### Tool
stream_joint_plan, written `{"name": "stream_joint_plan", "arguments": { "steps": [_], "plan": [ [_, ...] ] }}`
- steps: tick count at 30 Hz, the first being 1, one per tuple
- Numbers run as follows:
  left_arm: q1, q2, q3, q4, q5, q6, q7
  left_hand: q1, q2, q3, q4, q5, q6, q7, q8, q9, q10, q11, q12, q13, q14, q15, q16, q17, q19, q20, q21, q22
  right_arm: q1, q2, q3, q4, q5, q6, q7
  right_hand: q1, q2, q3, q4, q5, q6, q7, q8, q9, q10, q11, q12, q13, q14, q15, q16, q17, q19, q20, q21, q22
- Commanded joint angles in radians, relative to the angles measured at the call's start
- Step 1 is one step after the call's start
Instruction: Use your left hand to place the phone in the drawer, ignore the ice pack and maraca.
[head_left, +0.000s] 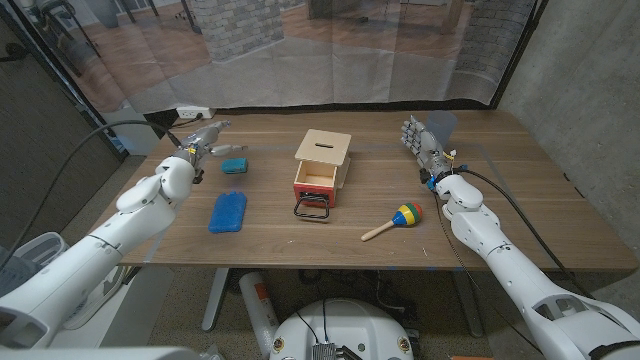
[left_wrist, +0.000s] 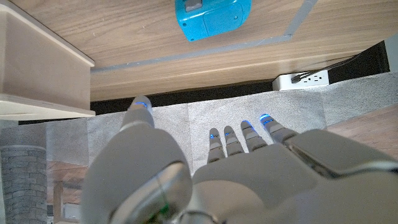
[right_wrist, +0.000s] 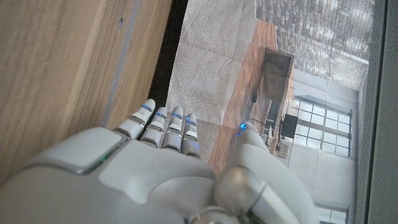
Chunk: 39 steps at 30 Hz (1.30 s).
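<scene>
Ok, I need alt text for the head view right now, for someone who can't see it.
The robot's left hand hovers open beside a small blue phone on the wooden table, holding nothing. A small wooden box with an open red drawer stands mid-table, a blue ice pack to its left and a colourful maraca to its right. The right hand waits open, far right.
</scene>
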Motion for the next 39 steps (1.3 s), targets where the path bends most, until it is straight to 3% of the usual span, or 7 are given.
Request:
{"name": "stream_joint_plan", "arguments": {
  "steps": [1, 4, 10, 26, 39],
  "plan": [
    [-0.056, 0.032, 0.061, -0.021, 0.036, 0.102, -0.111, 0.021, -0.002, -0.001, -0.012, 0.011, 0.006, -0.011, 0.009, 0.003, 0.002, -0.011, 0.003, 0.006, -0.003, -0.004, -0.003, 0.003, 0.014, 0.023, 0.011, 0.005, 0.002, 0.003, -0.001, -0.010, 0.001, -0.007, -0.005, -0.001, 0.000, 0.003, -0.006, -0.001, 0.000, 0.002, -0.002, 0.003, 0.001, 0.006, -0.002, 0.006, -0.001, 0.000, 0.001, 0.005, -0.001, 0.003, -0.002, 0.003],
    [-0.066, 0.040, 0.070, -0.027, 0.044, 0.121, -0.129, 0.037, -0.005, -0.003, -0.020, 0.013, 0.012, -0.017, 0.010, 0.003, 0.006, -0.016, 0.005, 0.006, -0.001, -0.002, -0.003, 0.002, 0.028, 0.053, 0.014, 0.006, 0.001, 0.004, -0.001, -0.010, 0.000, -0.007, -0.006, -0.001, 0.000, 0.002, -0.006, -0.001, 0.000, 0.002, -0.002, 0.003, 0.000, 0.007, -0.002, 0.006, -0.001, 0.001, 0.001, 0.005, -0.001, 0.003, -0.002, 0.003],
    [-0.090, 0.055, 0.094, -0.035, 0.060, 0.150, -0.170, 0.056, -0.009, -0.004, -0.029, 0.016, 0.006, -0.024, 0.005, 0.003, -0.010, -0.016, 0.000, 0.007, -0.011, 0.008, -0.006, 0.002, 0.034, 0.079, 0.013, 0.006, -0.001, 0.006, -0.001, -0.010, 0.000, -0.004, -0.010, -0.002, 0.000, 0.002, -0.007, -0.002, 0.000, 0.002, -0.001, 0.003, 0.001, 0.006, -0.002, 0.006, -0.001, 0.001, 0.001, 0.005, -0.001, 0.003, -0.002, 0.003],
    [-0.138, 0.087, 0.166, -0.062, 0.147, 0.232, -0.259, 0.087, -0.018, -0.011, -0.041, 0.019, 0.018, -0.037, 0.008, 0.004, -0.003, -0.032, 0.006, 0.007, -0.007, 0.009, -0.003, 0.002, 0.046, 0.118, 0.011, 0.006, -0.005, 0.006, 0.001, -0.015, 0.001, -0.001, -0.014, -0.003, 0.000, 0.001, -0.007, -0.003, 0.002, 0.002, 0.000, 0.003, 0.001, 0.003, -0.002, 0.006, -0.002, 0.002, 0.001, 0.005, -0.003, 0.005, -0.002, 0.003],
    [-0.171, 0.082, 0.214, -0.045, 0.205, 0.233, -0.305, 0.101, -0.019, -0.015, -0.044, 0.020, 0.032, -0.043, 0.011, 0.005, 0.002, -0.042, 0.008, 0.008, -0.003, 0.004, -0.002, 0.002, 0.045, 0.127, 0.008, 0.007, -0.008, 0.004, -0.002, -0.027, -0.002, -0.004, -0.022, -0.004, 0.000, 0.000, -0.008, -0.003, 0.002, 0.001, -0.001, 0.003, 0.001, 0.008, -0.002, 0.006, -0.002, 0.002, 0.001, 0.006, -0.003, 0.005, -0.002, 0.003]
  ]
}}
